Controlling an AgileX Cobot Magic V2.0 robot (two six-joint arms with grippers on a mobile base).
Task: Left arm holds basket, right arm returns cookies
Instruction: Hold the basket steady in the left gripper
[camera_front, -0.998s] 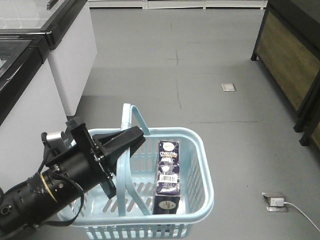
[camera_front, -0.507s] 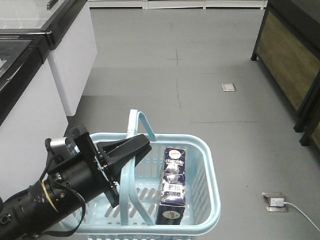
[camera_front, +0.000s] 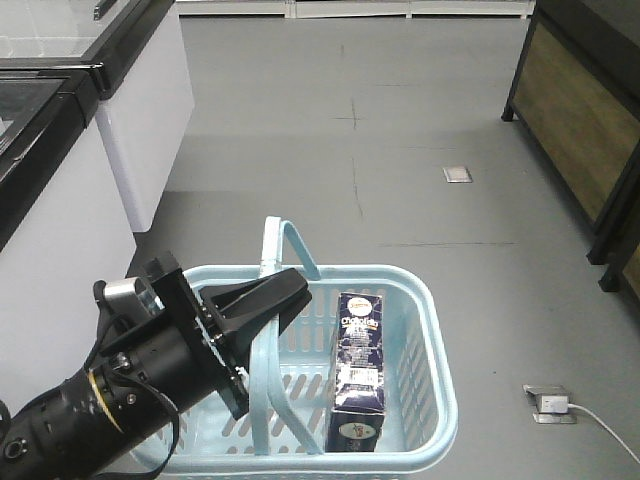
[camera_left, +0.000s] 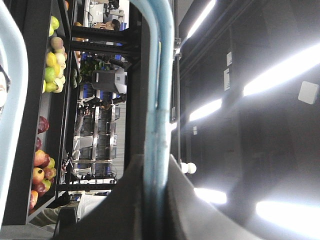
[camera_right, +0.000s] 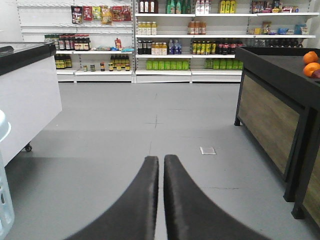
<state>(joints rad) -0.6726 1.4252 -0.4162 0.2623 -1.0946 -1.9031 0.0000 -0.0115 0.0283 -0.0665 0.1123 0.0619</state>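
Centrally, the cookie box (camera_front: 360, 370) lies lengthwise inside the basket (camera_front: 360, 271), toward its right wall and touching no gripper. Its round white logo and barcode face the front camera. One hoop handle (camera_front: 290, 240) rises above the basket's far-left rim. The left gripper (camera_front: 290, 290) is clamped on this handle, and the wrist view shows the pale blue bar (camera_left: 159, 100) pinched between the dark fingers (camera_left: 125, 210). Behind the gripper, the left arm (camera_front: 120, 400) carries a silver block (camera_front: 125, 293) and a yellow ring (camera_front: 100, 395). The right gripper (camera_right: 163, 162) has its fingers pressed almost together with nothing between them, and it points over the grey floor (camera_right: 125, 130) toward the stocked shelves (camera_right: 165, 35). A white freezer cabinet (camera_front: 140, 120) stands left of the basket.
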